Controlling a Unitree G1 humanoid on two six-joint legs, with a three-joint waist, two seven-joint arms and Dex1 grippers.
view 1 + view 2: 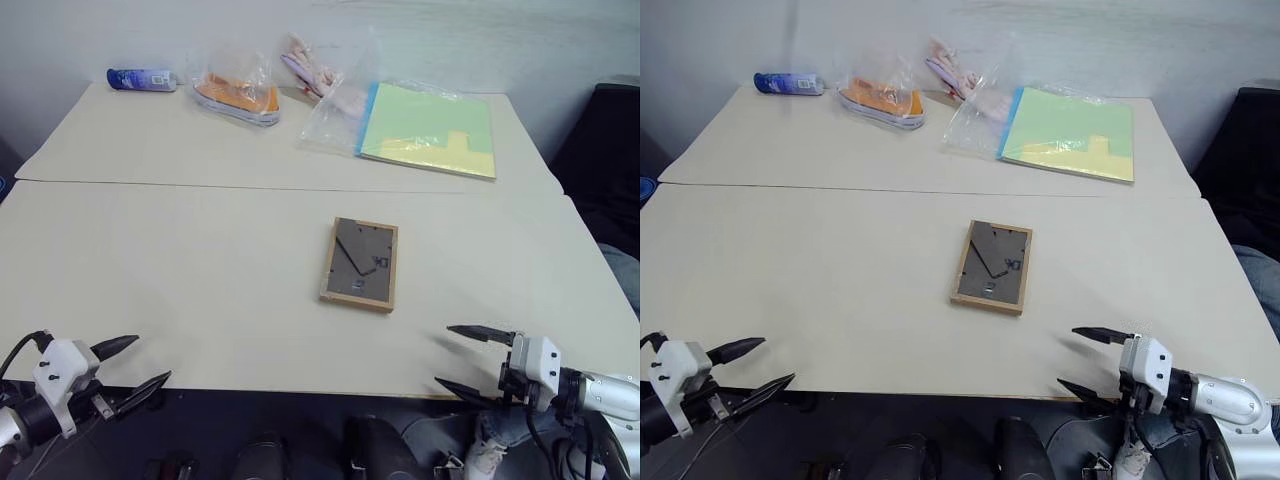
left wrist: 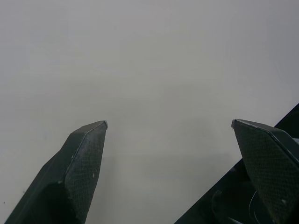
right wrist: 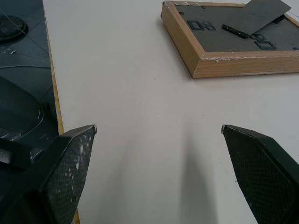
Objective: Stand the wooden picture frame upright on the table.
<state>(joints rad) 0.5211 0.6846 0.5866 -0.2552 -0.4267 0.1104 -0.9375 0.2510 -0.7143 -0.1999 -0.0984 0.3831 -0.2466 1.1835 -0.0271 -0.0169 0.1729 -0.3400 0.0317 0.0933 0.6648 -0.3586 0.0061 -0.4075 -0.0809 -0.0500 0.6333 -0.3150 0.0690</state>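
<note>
**Operator:** State the position of the wooden picture frame (image 1: 360, 264).

**Inspector:** The wooden picture frame lies flat on the table (image 1: 200, 270), face down, near the middle of the near panel, just on the near side of the seam line (image 1: 250, 186). The dark backing faces up, with the fold-out stand (image 1: 352, 255) lying across it. The right wrist view shows a light-wood corner of the frame resting on the tabletop.

**Operator:** State the condition of the left gripper (image 1: 130, 368).

**Inspector:** The left gripper sits at the near left edge of the table. Its jaws stand wide apart and hold nothing. It is well apart from the frame.

**Operator:** And the right gripper (image 1: 465, 358)?

**Inspector:** The right gripper sits at the near right edge of the table, pointing inward toward the centre. Its jaws also stand wide apart and hold nothing. The frame lies ahead of it, not touching either finger.

**Operator:** List the other items on the table.

**Inspector:** All lie on the far panel: a blue tube (image 1: 141, 79) at the far left, a clear bag with orange contents (image 1: 238, 92), another clear bag (image 1: 330, 85) next to it, and a green-yellow paper pad (image 1: 432, 130) toward the right. All are well apart from the frame.
</note>
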